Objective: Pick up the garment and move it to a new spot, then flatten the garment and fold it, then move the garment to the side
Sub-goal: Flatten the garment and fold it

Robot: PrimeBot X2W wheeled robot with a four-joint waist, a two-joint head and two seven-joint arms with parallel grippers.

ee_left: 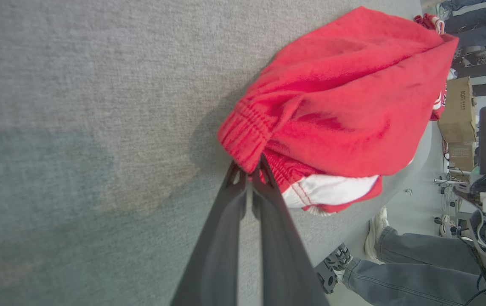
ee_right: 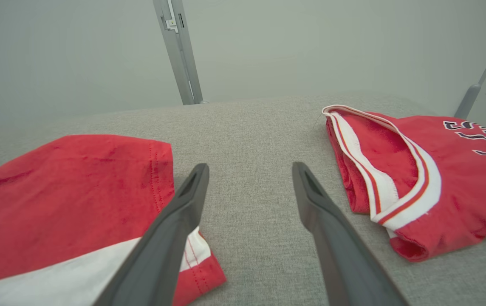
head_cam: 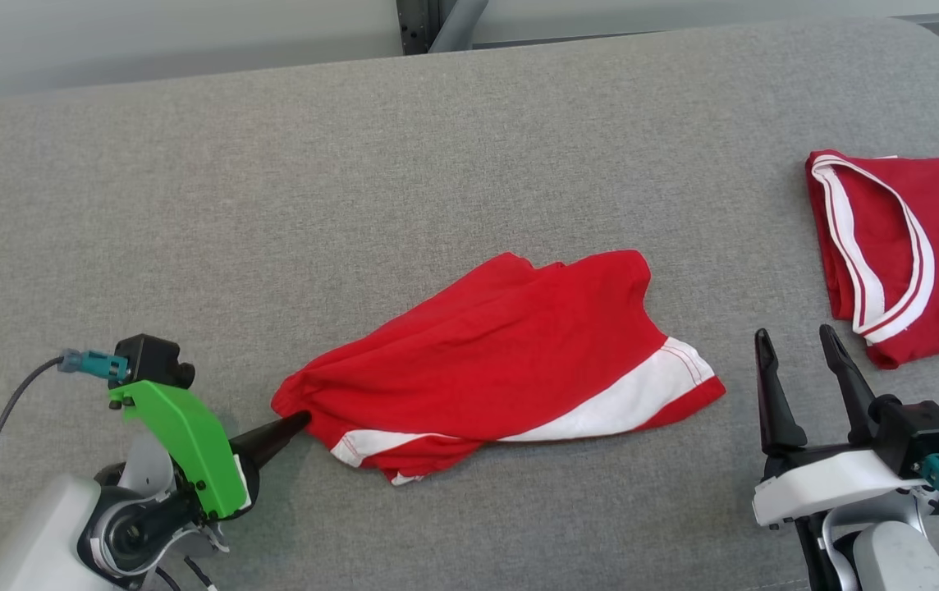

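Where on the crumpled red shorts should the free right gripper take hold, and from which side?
The white-banded hem corner of the red shorts, approached from the robot's right. It lies flat and nearest the open right gripper, opposite the waistband end the left gripper pinches.

Right gripper (ee_right: 250,166): jaws parted, pointing over bare cushion between two red cloths.
Garment (ee_right: 69,191): at left; red with a white band, its corner partly hidden by one finger.
Jersey (ee_right: 459,187): at right; red, white-trimmed, dark lettering.
Cushion (ee_right: 251,123): grey woven fabric.
Post (ee_right: 179,51): grey metal, behind the cushion.
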